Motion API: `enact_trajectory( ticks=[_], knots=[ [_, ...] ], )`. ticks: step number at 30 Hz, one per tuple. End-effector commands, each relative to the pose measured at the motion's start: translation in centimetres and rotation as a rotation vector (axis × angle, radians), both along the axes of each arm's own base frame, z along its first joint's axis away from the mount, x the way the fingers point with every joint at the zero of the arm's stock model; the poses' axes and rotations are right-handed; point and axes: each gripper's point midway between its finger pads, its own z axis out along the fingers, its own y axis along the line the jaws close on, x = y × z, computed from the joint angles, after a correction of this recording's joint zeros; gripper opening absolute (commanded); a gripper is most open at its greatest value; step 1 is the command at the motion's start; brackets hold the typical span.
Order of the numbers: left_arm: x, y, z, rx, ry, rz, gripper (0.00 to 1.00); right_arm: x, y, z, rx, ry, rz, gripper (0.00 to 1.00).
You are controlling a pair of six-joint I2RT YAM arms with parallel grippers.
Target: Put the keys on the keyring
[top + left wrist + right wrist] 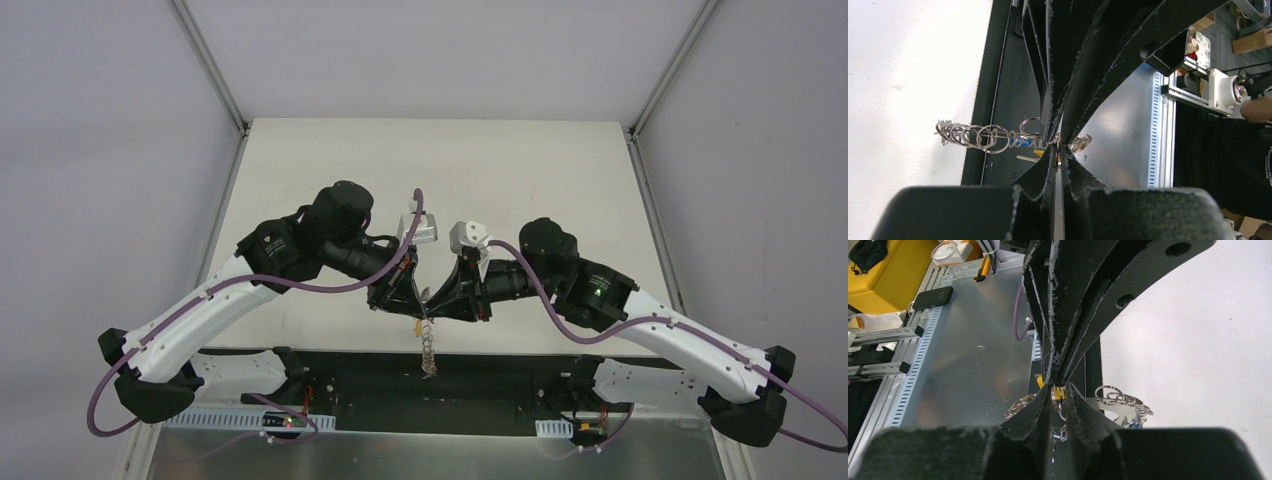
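Note:
The keyring (pixel 428 350) hangs in the air, below the two grippers that meet tip to tip. My left gripper (pixel 1059 146) is shut on the keyring's wire (pixel 973 135), whose small loops fan out to either side of the fingers. The blue key (pixel 1020 142) and the yellow key (pixel 1039 152) hang on the ring just left of that grip. In the right wrist view my right gripper (pixel 1059 392) is closed round the yellow key's head (pixel 1054 392) and a small loop. The keyring's loops (pixel 1120 399) and the blue key (pixel 1137 424) show to its right.
The white table (pixel 450 170) lies behind the grippers. A black strip (pixel 480 375) and a metal plate (pixel 968 350) lie below the hanging ring. A person's arm (pixel 1255 107) and benches with clutter (pixel 933 297) sit beyond the rig.

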Motion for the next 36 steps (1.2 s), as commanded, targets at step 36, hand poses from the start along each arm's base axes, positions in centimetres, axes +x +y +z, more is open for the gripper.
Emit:
enact_trajectory(
  ticks=[36],
  knots=[
    [-1.4,-0.3,4.8,-0.255,-0.129,-0.065,0.32,-1.4,-1.7,6.4,0.203,-0.167,-0.136,0.00]
  ],
)
